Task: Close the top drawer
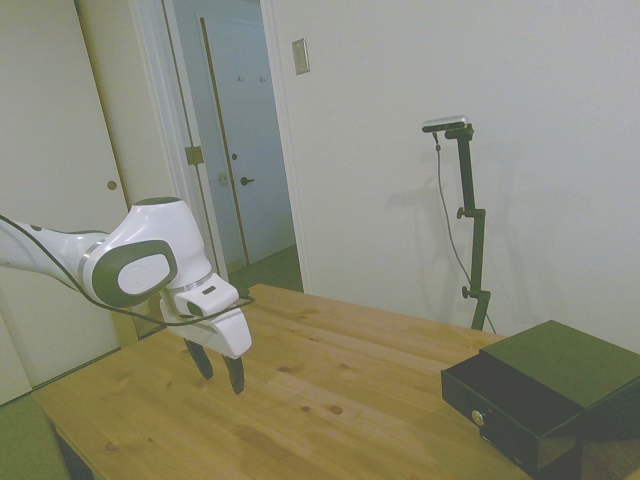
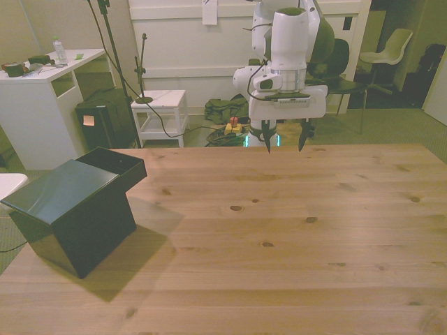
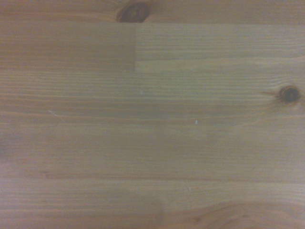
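Observation:
A small black cabinet [image 1: 570,360] stands at the table's right end in the side view, and at the front view's left [image 2: 66,209]. Its top drawer [image 1: 500,400] is pulled out, with a small gold knob [image 1: 478,417] on its flat front. In the front view the drawer [image 2: 115,166] juts out toward the table's far edge. My gripper [image 1: 220,368] hangs open and empty above the table, far from the cabinet, near the far edge in the front view [image 2: 285,143]. The wrist view shows only bare wood. The lower drawers are hidden.
The wooden table [image 2: 279,230] stretches between the gripper and the cabinet. Behind the table are a white desk [image 2: 35,98], a small white side table [image 2: 160,105] and chairs [image 2: 387,52]. A doorway [image 1: 235,140] opens behind the arm in the side view.

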You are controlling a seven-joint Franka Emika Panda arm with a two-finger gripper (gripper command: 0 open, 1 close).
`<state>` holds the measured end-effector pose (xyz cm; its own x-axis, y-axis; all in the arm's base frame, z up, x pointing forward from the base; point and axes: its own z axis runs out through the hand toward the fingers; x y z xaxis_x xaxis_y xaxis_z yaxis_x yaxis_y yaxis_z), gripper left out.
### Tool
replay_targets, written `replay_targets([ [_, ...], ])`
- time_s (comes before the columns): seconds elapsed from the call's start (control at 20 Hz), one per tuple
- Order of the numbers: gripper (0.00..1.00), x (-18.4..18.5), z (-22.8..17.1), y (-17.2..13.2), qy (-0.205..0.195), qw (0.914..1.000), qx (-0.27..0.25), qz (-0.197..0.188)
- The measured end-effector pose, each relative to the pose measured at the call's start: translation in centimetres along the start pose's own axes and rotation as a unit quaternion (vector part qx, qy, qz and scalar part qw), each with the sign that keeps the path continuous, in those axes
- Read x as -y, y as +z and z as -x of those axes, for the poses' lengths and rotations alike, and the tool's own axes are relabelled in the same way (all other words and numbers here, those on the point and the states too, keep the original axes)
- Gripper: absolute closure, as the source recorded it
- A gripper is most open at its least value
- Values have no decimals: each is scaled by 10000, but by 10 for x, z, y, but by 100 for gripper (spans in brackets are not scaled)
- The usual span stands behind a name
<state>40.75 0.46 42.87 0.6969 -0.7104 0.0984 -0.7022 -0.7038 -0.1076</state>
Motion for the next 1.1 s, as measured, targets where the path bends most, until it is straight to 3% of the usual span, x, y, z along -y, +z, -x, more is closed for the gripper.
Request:
replay_targets([
  [0.2, 0, -8, -8, 0, 169, 9999, 6, -9],
  [0.55, 0, -70, -63, -8, 1385, 9901, -181, -134],
  [1.1, 0, -127, -195, -29, 2425, 9684, -539, -211],
])
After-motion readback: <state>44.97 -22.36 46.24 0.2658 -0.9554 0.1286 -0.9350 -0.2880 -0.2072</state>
